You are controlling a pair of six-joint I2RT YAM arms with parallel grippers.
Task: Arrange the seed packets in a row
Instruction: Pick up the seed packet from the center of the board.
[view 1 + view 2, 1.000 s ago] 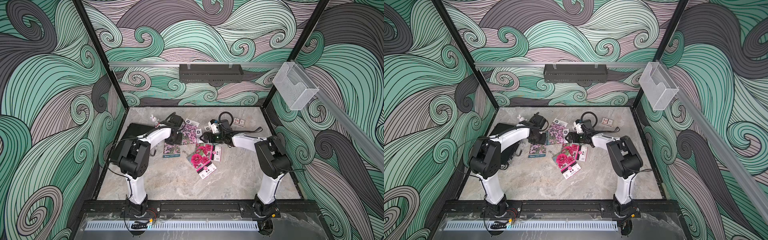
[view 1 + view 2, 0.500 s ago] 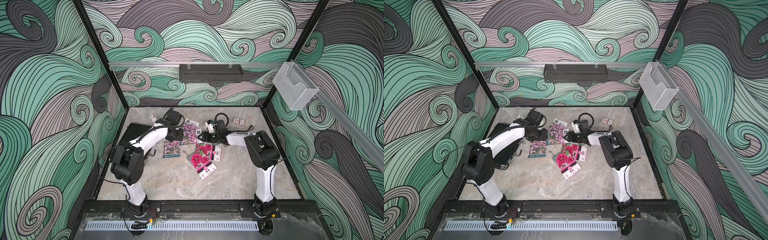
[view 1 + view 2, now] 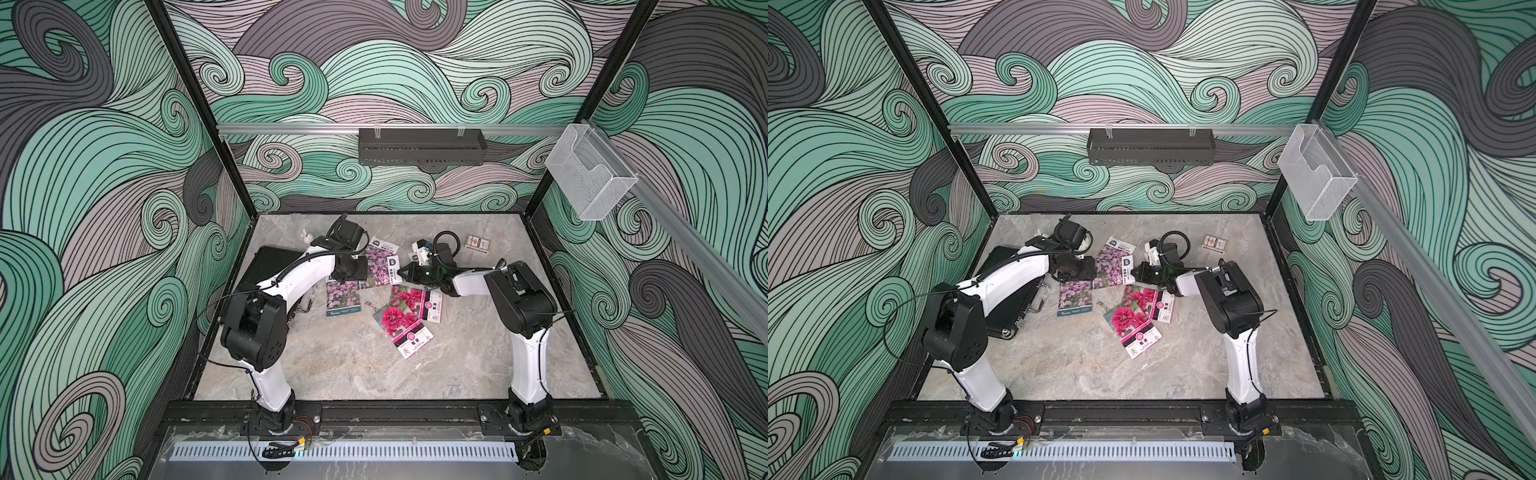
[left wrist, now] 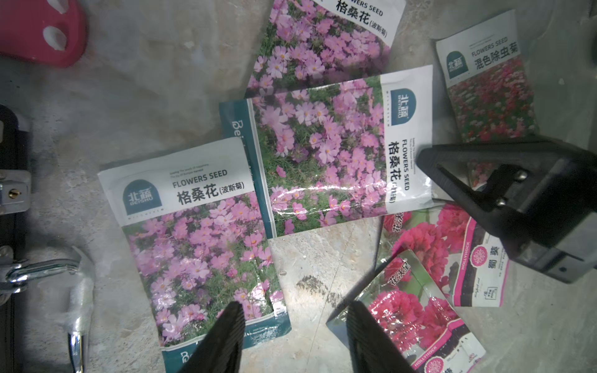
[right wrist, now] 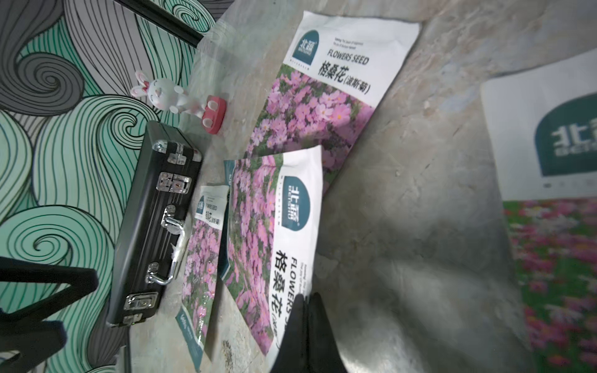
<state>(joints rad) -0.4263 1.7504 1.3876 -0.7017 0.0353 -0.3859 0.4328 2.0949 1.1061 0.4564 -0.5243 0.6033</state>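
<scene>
On the bench [image 3: 340,374] six seed packets [image 3: 409,316] lie bunched mid-back: three purple, two magenta, one red-pink mix [image 4: 491,97]. The middle purple packet [image 4: 323,155] lies crosswise, white header toward the right claw [image 5: 306,303], which pinches that end; the left claw [image 4: 295,336] hangs half-spread above them, empty.

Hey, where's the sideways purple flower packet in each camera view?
Top view: sideways purple packet, just below picture centre.
Top view: below centre, slightly left.
Left wrist: picture's centre.
Right wrist: mid-picture, ending at the fingertips.
Shared landmark: right claw, pinching the packet's white end.
</scene>
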